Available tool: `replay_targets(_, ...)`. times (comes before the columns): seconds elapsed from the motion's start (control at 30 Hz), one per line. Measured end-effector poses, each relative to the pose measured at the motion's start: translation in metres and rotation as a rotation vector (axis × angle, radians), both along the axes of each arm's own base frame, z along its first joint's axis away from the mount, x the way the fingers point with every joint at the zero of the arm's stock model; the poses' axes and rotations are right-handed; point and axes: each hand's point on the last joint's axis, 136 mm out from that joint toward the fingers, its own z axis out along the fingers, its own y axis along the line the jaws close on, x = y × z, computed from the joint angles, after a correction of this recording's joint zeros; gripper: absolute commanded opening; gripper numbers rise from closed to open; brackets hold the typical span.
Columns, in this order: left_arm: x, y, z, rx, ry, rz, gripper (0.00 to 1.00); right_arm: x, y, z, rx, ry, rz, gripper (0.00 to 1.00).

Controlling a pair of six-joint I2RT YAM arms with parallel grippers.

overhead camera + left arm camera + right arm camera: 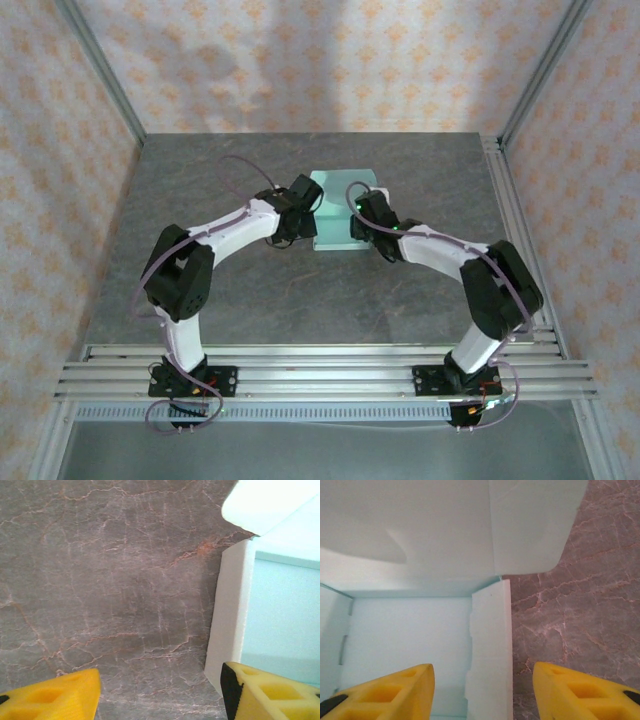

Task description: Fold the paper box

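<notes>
The pale mint-green paper box [338, 205] sits mid-table, partly formed, with raised side walls and a lid flap at the far end. My left gripper [304, 212] is at its left side and my right gripper [361, 216] at its right side. In the left wrist view the left gripper [160, 700] is open, and the box's upright left wall [229, 615] stands just inside the right yellow finger [270, 692]. In the right wrist view the right gripper [482, 695] is open and straddles the box's right wall [490, 650], its left finger [385, 692] over the box floor.
The grey marble tabletop [200, 200] surrounds the box. Aluminium rails [320, 370] run along the near edge and a rail [520, 220] along the right side. Patterned walls [60, 150] close in the left, back and right.
</notes>
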Motion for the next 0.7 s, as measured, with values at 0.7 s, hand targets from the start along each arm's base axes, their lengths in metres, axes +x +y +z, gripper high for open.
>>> replay_targets(0.7,0.013,-0.024,-0.024,-0.093,0.031,-0.040,0.52,0.017,-0.008,-0.045,0.429,0.233,0.008,0.26)
